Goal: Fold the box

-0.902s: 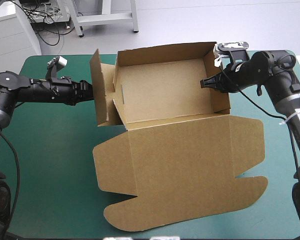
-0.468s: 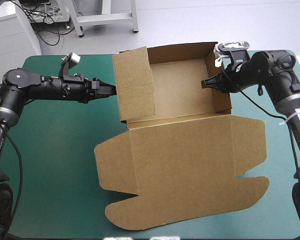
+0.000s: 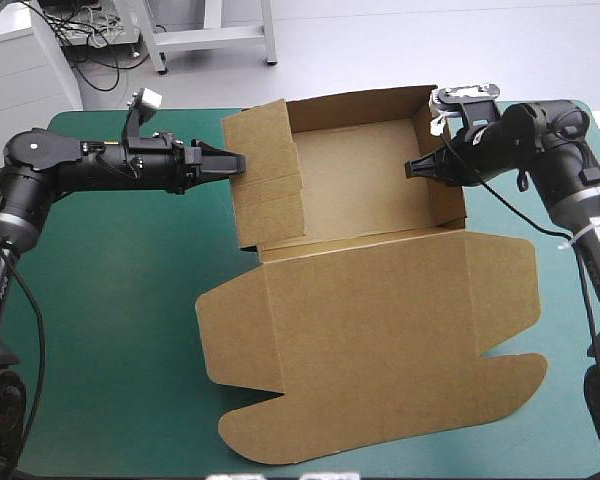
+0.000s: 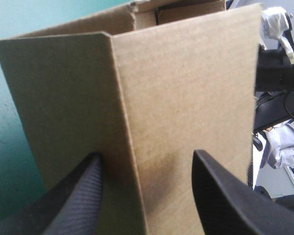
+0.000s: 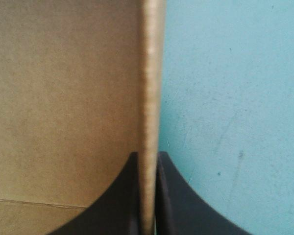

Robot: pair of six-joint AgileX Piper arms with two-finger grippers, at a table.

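The brown box (image 3: 360, 180) stands as an open tray at the far middle of the table, its lid (image 3: 370, 330) lying flat toward the near edge. My left gripper (image 3: 235, 162) is open, its fingertips pressed against the outside of the raised left wall flap (image 3: 265, 180). In the left wrist view that flap (image 4: 176, 98) fills the picture ahead of the left gripper (image 4: 147, 154), creased. My right gripper (image 3: 412, 168) is shut on the right wall (image 3: 442, 190). The right wrist view shows the wall's edge (image 5: 149, 73) pinched in the right gripper (image 5: 148, 155).
Bare teal-green cover (image 3: 100, 300) lies left of the lid and under the left arm. The lid's rounded flaps (image 3: 500, 375) reach close to the table's near and right edges.
My left gripper has moved right, swinging the left wall flap from splayed outward to folded inward over the tray's left side. The whole box slid slightly right. The right arm has kept its hold.
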